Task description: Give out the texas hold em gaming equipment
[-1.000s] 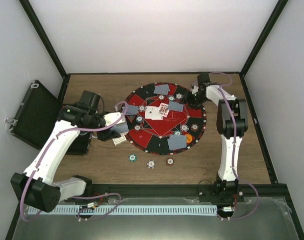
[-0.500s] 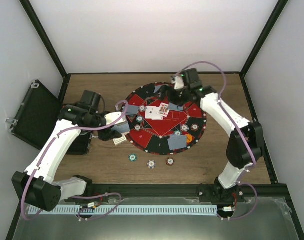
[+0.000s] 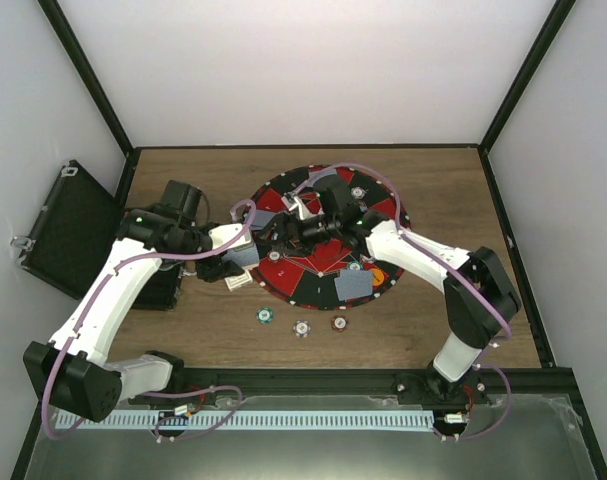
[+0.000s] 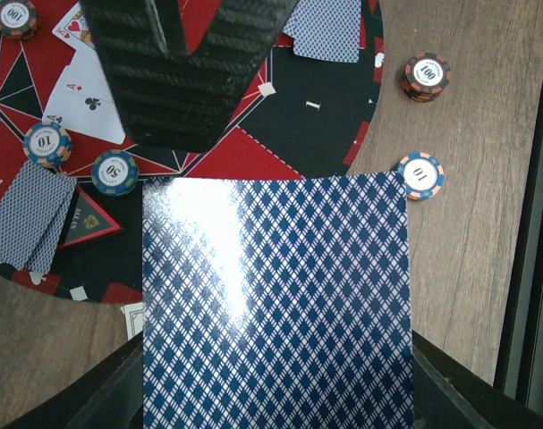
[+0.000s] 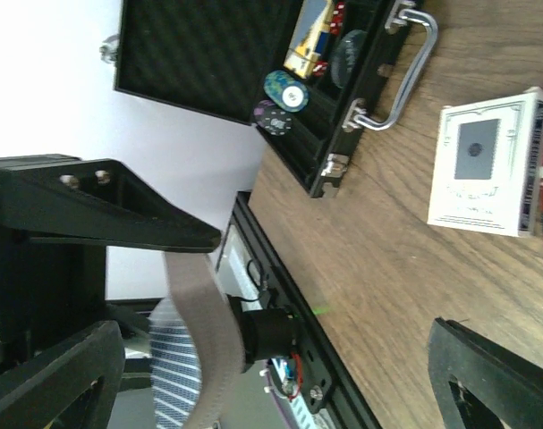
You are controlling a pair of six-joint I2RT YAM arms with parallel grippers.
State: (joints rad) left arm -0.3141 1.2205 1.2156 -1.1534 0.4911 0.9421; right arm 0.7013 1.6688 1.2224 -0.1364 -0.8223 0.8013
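My left gripper [image 3: 233,262] [image 4: 275,402] is shut on a deck of blue-backed cards [image 4: 271,295] and holds it over the left edge of the round mat [image 3: 328,262]. My right gripper [image 3: 286,228] [image 5: 289,375] is open and empty, stretched across the mat close to the deck; its black body [image 4: 186,71] shows in the left wrist view. On the mat lie face-down cards [image 4: 25,219], a face-up ace of clubs [image 4: 92,98] and poker chips [image 4: 115,172]. Three chips [image 3: 302,328] lie on the wood in front of the mat.
An open black case [image 3: 73,230] [image 5: 253,54] with chips and cards in it stands at the left. A white card box [image 5: 490,161] [image 3: 238,283] lies on the wood beside the mat. The right arm [image 3: 423,255] spans the mat.
The right arm has swung from the mat's far right edge leftward across the mat to the left gripper's deck. The left arm has stayed put with the deck.
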